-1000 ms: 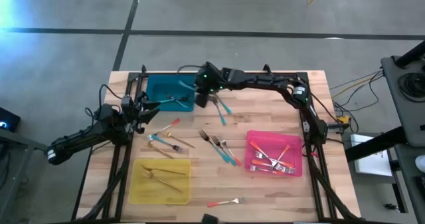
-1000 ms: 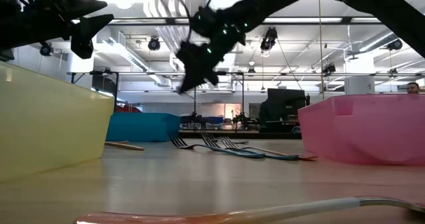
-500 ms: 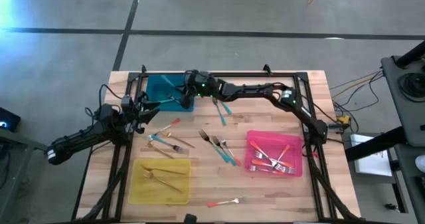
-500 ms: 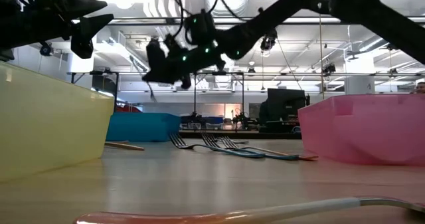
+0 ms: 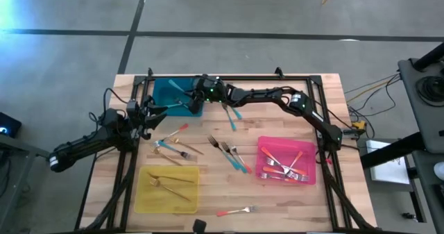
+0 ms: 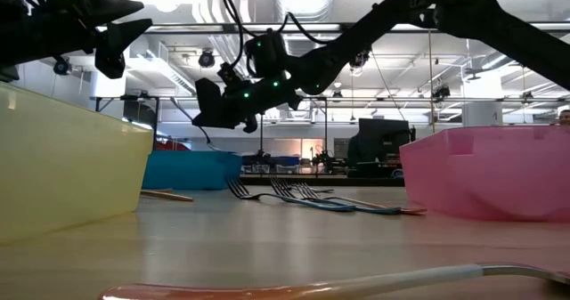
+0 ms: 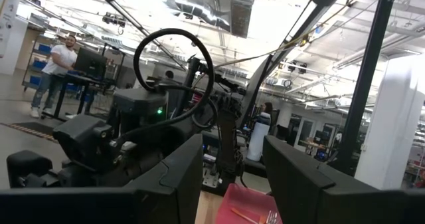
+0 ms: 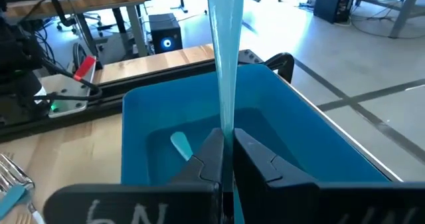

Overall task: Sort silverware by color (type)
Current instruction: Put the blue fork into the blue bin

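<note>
My right gripper hangs over the teal tray at the table's far left, shut on a teal-handled fork. One more teal handle lies inside that tray. Loose forks lie on the wood: a group left of centre, a group at centre, and a pink one near the front edge. My left gripper waits open above the table's left side. My right gripper pinches the teal fork's handle between its two fingers. The handle runs along the fingers and its free end sticks out ahead of them. The fork is lifted clear above the teal tray. Its tine end is hidden by the gripper.
The pink tray with several forks stands at the right front, the yellow tray with gold forks at the left front. A black frame edges the table. A person stands in the room beyond.
My right gripper has carried the teal fork toward the table's left edge, from beside the teal tray to above it, and has tipped from pointing down to nearly level. It has stayed shut on the fork.
</note>
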Controlling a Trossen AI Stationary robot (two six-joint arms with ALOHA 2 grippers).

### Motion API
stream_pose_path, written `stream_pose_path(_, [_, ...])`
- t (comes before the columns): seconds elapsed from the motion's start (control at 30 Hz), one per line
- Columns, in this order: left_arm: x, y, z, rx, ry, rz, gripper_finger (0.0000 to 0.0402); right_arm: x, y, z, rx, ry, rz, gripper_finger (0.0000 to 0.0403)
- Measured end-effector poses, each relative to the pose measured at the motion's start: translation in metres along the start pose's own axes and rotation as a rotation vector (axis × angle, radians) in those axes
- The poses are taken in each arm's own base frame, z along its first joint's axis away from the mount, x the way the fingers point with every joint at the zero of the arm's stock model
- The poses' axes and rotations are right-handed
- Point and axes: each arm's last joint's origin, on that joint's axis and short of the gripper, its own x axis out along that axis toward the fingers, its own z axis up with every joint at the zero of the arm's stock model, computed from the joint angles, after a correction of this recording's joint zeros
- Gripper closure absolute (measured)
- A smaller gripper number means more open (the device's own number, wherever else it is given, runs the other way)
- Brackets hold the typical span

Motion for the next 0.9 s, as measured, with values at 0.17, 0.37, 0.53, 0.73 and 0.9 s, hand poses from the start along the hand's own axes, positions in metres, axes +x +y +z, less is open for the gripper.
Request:
stream_pose_path(0.17, [0.0,0.0,0.0,0.0,0.0,0.0,0.026,0.0,0.0,0.006,-0.005,-0.065,0.003,0.039])
stream_pose_path(0.37, [0.0,0.0,0.0,0.0,0.0,0.0,0.026,0.0,0.001,0.01,-0.007,-0.109,0.005,0.039])
stream_pose_path(0.53, [0.0,0.0,0.0,0.0,0.0,0.0,0.026,0.002,0.0,0.003,-0.012,-0.073,0.003,0.039])
stream_pose_path(0.73, [0.0,0.0,0.0,0.0,0.0,0.0,0.026,0.005,0.0,-0.003,-0.004,-0.075,0.004,0.039])
stream_pose_path(0.9, [0.0,0.0,0.0,0.0,0.0,0.0,0.026,0.005,-0.001,-0.004,-0.003,-0.074,-0.005,0.039])
